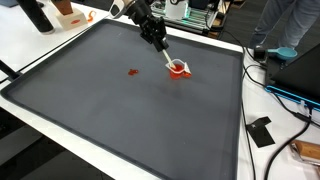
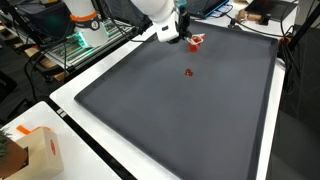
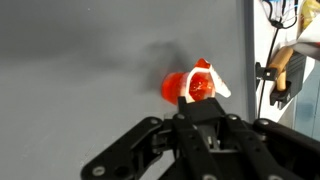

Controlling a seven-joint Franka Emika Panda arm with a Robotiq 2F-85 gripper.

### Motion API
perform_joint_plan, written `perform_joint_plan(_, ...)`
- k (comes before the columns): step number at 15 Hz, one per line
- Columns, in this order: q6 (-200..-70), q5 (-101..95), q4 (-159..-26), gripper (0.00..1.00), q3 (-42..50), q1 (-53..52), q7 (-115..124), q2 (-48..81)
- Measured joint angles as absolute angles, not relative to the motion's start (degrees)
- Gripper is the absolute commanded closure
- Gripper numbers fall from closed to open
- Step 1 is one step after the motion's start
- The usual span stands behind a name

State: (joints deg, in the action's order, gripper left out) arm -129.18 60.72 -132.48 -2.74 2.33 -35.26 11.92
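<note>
A small orange-red bowl [image 1: 179, 70] [image 2: 196, 41] [image 3: 180, 87] sits on the dark grey mat [image 1: 120, 110] [image 2: 190, 120] near its far edge. My gripper [image 1: 159, 44] [image 2: 180, 35] [image 3: 200, 106] hovers just above and beside it, fingers shut on a white utensil [image 1: 167, 58] [image 3: 213, 80] whose lower end reaches into the bowl. In the wrist view the bowl is partly hidden behind the fingers. A small red piece [image 1: 131, 72] [image 2: 188, 72] lies alone on the mat, a short way from the bowl.
The mat lies on a white table [image 1: 265, 160]. A black flat object [image 1: 261, 131] and cables lie beside the mat. A cardboard box [image 2: 35, 150] stands at one corner. A person [image 1: 290, 30] stands by the table. Equipment racks [image 2: 70, 45] stand behind.
</note>
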Motion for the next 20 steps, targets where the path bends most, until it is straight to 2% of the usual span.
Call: perform_joint_plan(20,-124.99,67.05,-130.48,0.94,-2.12,2.75,-45.96,16.24)
